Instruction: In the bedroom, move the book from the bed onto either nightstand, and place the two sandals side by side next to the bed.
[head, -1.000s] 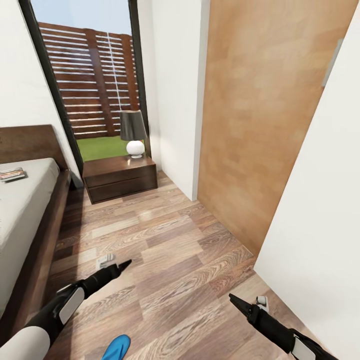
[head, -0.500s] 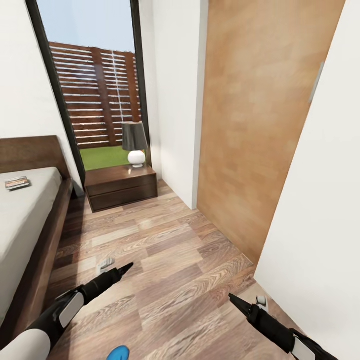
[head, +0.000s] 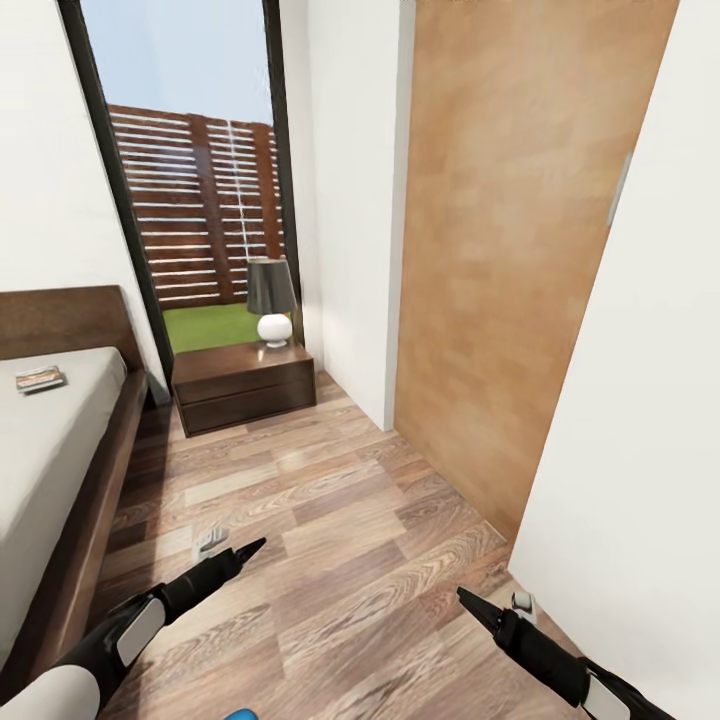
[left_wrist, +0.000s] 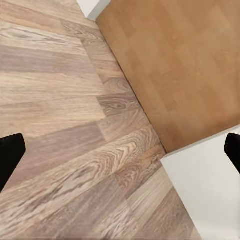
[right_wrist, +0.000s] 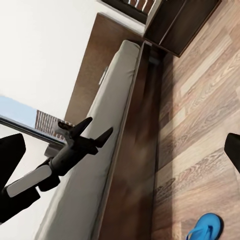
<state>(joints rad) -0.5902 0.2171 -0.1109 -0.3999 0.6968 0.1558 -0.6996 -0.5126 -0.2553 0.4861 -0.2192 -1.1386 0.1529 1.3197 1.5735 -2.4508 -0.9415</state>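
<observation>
The camera has tilted up since a second ago. The book (head: 40, 379) lies on the bed (head: 50, 470) at far left (title unreadable). The left end effector (head: 250, 546) and right end effector (head: 466, 598) both hang spread. One sandal (head: 240, 714) is cut off by the lower edge; the nightstand (head: 243, 384) stands left of centre.

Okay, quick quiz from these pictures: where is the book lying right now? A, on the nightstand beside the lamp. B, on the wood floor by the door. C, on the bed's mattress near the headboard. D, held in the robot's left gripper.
C: in the head view the book lies flat on the grey mattress of the bed, close to the headboard, apart from the nightstand.
</observation>
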